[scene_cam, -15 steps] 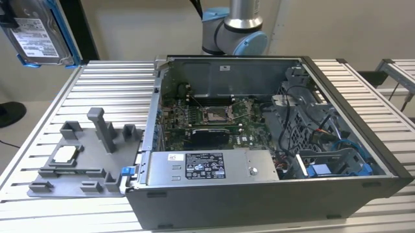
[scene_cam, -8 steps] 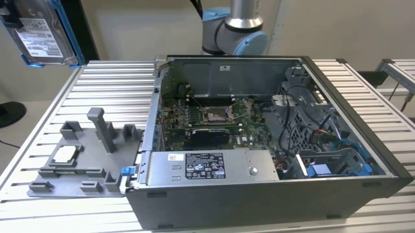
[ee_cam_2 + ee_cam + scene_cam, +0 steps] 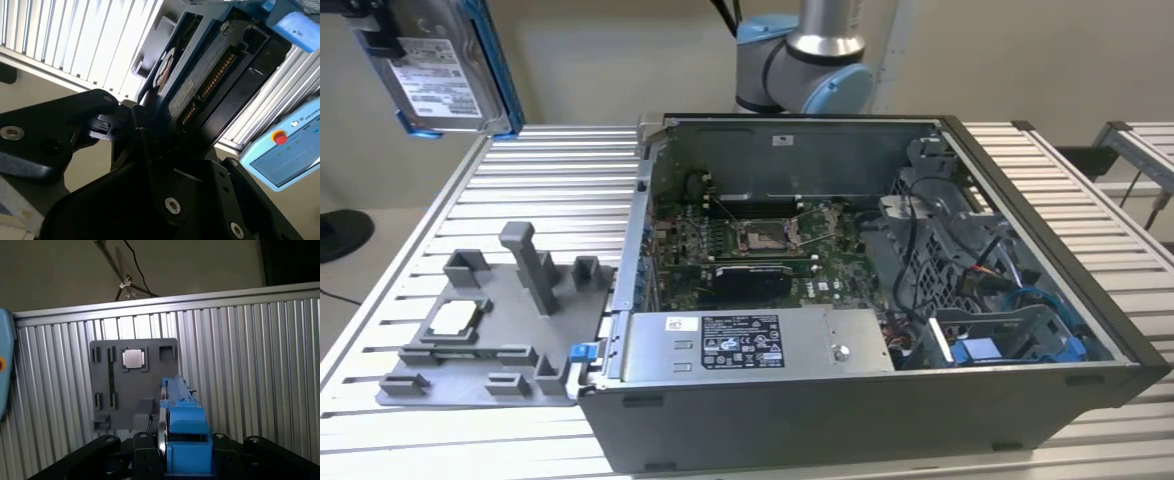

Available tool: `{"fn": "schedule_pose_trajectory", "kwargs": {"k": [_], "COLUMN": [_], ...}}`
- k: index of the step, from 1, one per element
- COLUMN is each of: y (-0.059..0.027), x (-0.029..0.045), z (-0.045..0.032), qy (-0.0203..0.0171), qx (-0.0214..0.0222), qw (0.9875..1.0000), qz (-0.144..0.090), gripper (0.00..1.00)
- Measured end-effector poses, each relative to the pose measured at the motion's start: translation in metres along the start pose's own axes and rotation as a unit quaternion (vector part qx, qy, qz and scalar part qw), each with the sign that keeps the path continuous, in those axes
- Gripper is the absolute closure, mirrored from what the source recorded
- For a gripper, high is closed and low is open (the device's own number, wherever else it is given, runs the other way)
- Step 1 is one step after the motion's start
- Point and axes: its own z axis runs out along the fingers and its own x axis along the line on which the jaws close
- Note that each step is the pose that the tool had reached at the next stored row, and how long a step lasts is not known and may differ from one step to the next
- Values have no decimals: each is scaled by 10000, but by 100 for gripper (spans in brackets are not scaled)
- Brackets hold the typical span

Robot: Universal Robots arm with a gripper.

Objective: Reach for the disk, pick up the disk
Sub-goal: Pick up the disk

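Disk (image 3: pixel 443 72) held aloft, upright, at 10 o'clock in the exterior view, end effector (image 3: pixel 181 460) clamped on it; grey fixture (image 3: pixel 480 335) below on counter (image 3: pixel 540 175), computer case (image 3: pixel 854 400) at fixture's 3 o'clock.

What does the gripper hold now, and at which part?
The disk: the gripper clamps its upper end, and the rest hangs free below.

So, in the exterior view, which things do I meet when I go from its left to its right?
the disk, held up high → small blue tab → power supply → blue plastic part inside the computer case
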Motion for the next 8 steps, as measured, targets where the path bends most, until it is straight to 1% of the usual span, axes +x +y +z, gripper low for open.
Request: {"fn": "schedule_pose_trajectory", "kwargs": {"k": [8], "y": [-333], "x": [-39], "z": [0], "qy": [0], "qx": [0], "qw": [10000], "qz": [0], "gripper": [100]}}
